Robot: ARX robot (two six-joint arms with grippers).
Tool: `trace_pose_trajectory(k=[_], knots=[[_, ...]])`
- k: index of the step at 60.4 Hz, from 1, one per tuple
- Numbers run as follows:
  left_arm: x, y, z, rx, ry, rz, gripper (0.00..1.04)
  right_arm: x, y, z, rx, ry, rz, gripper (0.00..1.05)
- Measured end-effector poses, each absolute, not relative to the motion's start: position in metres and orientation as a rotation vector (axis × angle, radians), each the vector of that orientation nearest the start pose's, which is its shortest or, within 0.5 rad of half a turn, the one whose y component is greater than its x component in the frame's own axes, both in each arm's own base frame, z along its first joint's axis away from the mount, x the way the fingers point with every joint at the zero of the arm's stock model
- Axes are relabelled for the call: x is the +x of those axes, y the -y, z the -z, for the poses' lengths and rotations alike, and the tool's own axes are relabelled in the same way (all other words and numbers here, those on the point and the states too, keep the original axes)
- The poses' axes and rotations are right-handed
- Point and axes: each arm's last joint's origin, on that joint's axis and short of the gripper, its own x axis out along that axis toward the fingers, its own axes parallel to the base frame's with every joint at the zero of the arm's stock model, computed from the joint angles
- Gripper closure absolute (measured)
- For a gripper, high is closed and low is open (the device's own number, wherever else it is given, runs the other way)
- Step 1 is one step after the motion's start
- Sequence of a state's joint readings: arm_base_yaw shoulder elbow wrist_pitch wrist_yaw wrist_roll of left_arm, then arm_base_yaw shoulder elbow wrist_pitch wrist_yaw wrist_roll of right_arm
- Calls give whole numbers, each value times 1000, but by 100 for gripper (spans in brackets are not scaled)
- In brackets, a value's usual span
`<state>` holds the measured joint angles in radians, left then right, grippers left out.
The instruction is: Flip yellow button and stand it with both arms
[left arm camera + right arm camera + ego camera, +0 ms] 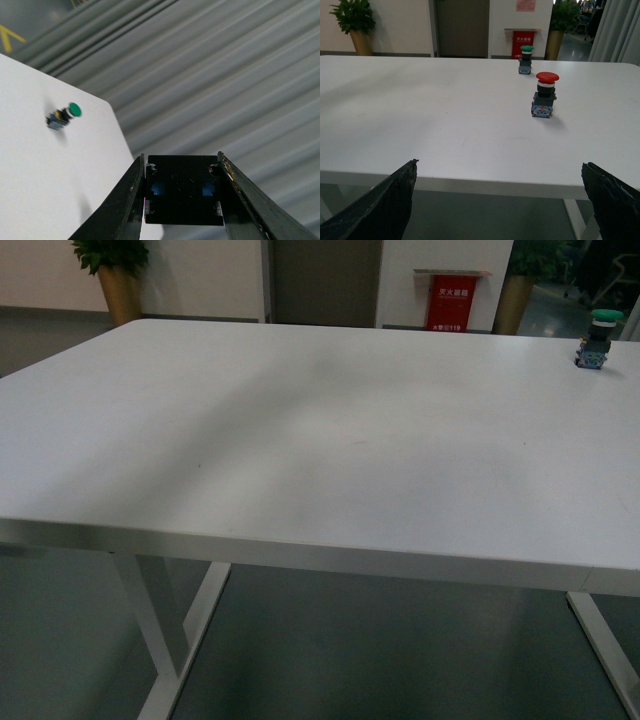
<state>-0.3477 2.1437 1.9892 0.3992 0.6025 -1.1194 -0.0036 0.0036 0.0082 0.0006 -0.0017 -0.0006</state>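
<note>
In the left wrist view my left gripper (182, 167) is shut on the yellow button (183, 192). Only its boxy black contact block with two blue spots shows, squeezed between both fingers and facing the camera. The yellow cap is hidden behind the block. The button hangs in front of the white table's edge, with the grey curtain behind it. My right gripper (499, 165) is open with nothing between its fingers. It hovers off the table's near edge (485, 182). Neither arm shows in the front view.
A green-capped switch (598, 340) stands upright near the table's far right edge, also seen as the green switch (65, 116) and the green switch (525, 59). A red-capped switch (544, 95) stands upright closer in. Potted plants and a red stand line the back wall.
</note>
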Motion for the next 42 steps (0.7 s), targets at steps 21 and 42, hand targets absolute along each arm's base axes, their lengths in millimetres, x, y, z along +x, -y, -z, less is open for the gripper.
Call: trace_pose_trajectory(k=[21,42], knots=[[481,227,-320,-1214,-509,1070,69,97,0,-166,-1,5,2,7],[484,229,-320,-1244,-494,1111,69,121,4,-216,122,-206,-76,7]])
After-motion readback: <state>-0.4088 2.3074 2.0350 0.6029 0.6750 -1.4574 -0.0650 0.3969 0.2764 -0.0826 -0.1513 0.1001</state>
